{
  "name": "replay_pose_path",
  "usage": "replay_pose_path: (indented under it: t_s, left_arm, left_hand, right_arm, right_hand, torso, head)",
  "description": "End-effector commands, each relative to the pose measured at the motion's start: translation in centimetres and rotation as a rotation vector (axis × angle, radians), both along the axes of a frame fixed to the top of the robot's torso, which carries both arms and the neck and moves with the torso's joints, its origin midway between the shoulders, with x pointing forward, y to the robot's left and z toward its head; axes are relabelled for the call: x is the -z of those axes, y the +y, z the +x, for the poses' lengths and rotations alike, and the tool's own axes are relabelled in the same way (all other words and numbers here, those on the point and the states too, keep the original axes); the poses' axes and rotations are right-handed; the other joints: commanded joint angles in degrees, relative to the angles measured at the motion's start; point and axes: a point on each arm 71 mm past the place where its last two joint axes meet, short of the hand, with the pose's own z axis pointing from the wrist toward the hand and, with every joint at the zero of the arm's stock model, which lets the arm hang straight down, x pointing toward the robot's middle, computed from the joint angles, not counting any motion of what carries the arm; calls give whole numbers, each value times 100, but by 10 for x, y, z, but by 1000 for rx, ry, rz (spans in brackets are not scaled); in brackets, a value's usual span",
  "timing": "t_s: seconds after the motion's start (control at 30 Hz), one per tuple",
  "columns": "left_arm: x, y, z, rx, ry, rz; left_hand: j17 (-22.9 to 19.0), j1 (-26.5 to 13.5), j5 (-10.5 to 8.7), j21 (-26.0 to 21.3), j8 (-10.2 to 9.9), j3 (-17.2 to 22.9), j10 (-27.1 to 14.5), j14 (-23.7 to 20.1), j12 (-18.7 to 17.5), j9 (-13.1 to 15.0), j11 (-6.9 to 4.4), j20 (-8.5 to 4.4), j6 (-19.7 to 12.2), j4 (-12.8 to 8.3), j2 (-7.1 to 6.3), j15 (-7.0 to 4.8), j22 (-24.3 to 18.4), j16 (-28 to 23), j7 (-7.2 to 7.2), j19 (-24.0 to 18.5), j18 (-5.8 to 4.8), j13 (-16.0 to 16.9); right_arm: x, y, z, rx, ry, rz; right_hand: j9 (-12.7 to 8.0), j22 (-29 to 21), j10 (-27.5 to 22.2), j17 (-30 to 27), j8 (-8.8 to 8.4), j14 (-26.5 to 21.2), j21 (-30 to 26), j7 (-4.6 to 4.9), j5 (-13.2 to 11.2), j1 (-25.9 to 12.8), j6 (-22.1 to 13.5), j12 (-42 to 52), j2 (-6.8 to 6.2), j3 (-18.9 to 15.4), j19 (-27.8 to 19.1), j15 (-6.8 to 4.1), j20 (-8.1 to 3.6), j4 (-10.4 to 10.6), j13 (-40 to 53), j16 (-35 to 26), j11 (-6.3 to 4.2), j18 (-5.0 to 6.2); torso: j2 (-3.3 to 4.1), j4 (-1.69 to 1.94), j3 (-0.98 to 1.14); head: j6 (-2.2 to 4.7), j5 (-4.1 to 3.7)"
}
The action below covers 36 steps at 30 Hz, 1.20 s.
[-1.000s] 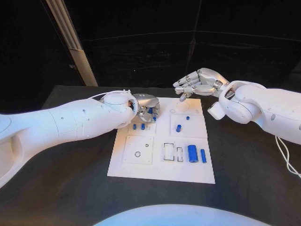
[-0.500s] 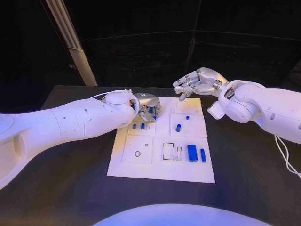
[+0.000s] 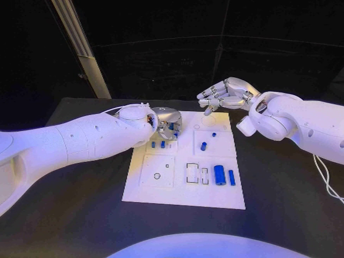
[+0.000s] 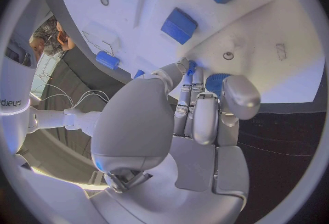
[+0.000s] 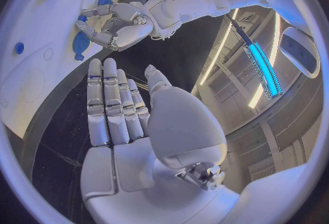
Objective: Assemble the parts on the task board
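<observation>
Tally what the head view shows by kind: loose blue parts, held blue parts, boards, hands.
Blue parts on the task board: 7
Blue part in the left hand: 1
Task board: 1
Hands, with the right hand: 2
Total: 11

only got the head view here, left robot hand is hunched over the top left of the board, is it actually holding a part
Observer: Yes. The left wrist view shows the left robot hand pinching a blue part between its thumb and fingers.
Operator: is it seated in the board yet
Observer: Cannot tell. In that view the fingertips cover the spot where the part meets the task board.
Operator: right robot hand got anything
Observer: No. The right wrist view shows the right robot hand with its fingers straight and its palm bare.
</observation>
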Motion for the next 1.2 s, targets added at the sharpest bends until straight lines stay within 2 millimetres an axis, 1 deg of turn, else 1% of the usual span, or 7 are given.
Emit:
replay_pose_path:
  t_s: [0.03, 0.23, 0.47, 0.77, 0.83, 1.07, 1.2]
  left_arm:
    - [-4, 1, -1, 6, -35, -23]
    - [-21, 3, -2, 4, -64, -74]
    - [-33, 20, -3, -20, -75, -92]
    - [-33, 43, -3, -65, -38, -75]
    - [-32, 47, -3, -74, -19, -80]
    - [-29, 53, -2, -89, 20, -78]
    - [-27, 56, -2, -95, 30, -73]
  left_hand:
    - [6, 6, 5, 36, -28, 47, 56, 154, -20, -11, -7, 0, 58, 1, 46, -39, 19, 44, 7, 42, -96, -9]
    - [3, 6, 5, 83, -39, 66, 83, 158, -38, -17, -9, -5, 83, -15, 46, -42, 67, 48, 7, 54, -106, -17]
    - [-7, -13, 4, 132, -52, 79, 126, 160, -60, -23, -12, -8, 123, -26, 40, -45, 118, 48, 6, 66, -116, -27]
    - [-24, -45, 4, 162, -65, 78, 156, 160, -83, -30, -14, -10, 150, -25, 26, -46, 150, 43, 4, 71, -122, -36]
    - [-33, -73, 4, 166, -77, 72, 162, 158, -100, -36, -11, -11, 155, -17, 17, -45, 156, 40, 4, 70, -123, -42]
    - [-52, -118, 4, 192, -98, 60, 172, 156, -128, -45, -10, -9, 163, -1, 5, -43, 185, 33, 3, 72, -129, -52]
    - [-48, -118, 4, 195, -99, 61, 173, 156, -130, -46, -11, -9, 164, -2, 5, -43, 188, 35, 3, 72, -129, -52]
  right_arm:
    - [-2, 1, 0, -11, -6, 6]
    - [-1, 0, 0, -8, -6, 6]
    - [-1, -2, 0, -5, -7, 5]
    - [-1, -3, 1, -3, -6, 4]
    - [-1, -3, 1, -3, -6, 4]
    - [-1, -3, 1, -3, -5, 4]
    - [-1, -3, 1, -2, -5, 4]
  right_hand:
    - [2, -8, -34, -5, 37, 0, -31, 14, 22, -37, -25, 30, 16, 22, 21, 36, 35, 19, -3, -25, 13, 72]
    - [2, -8, -34, -5, 37, 0, -31, 14, 22, -37, -25, 30, 16, 22, 21, 36, 35, 19, -3, -25, 13, 72]
    - [2, -8, -34, -5, 37, 0, -31, 14, 22, -37, -25, 30, 16, 22, 21, 36, 35, 19, -3, -25, 13, 72]
    - [2, -8, -34, -5, 37, 0, -31, 14, 22, -37, -25, 30, 16, 22, 21, 36, 35, 19, -3, -25, 13, 72]
    - [2, -8, -34, -5, 37, 0, -31, 14, 22, -37, -25, 30, 16, 22, 21, 36, 35, 19, -3, -25, 13, 72]
    - [2, -8, -34, -5, 37, 0, -31, 14, 22, -37, -25, 30, 16, 22, 21, 36, 35, 19, -3, -25, 13, 72]
    - [2, -8, -34, -5, 37, 0, -31, 14, 22, -37, -25, 30, 16, 22, 21, 36, 35, 19, -3, -25, 13, 72]
  torso:
    - [-3, 2, 3]
    - [-4, 5, 3]
    - [-6, 14, 6]
    - [-2, 13, -1]
    - [-3, 9, 3]
    - [-1, 5, 0]
    - [-6, 6, 8]
  head:
    - [17, 5]
    - [46, 9]
    - [50, 10]
    - [31, 19]
    - [29, 31]
    - [26, 37]
    - [27, 48]
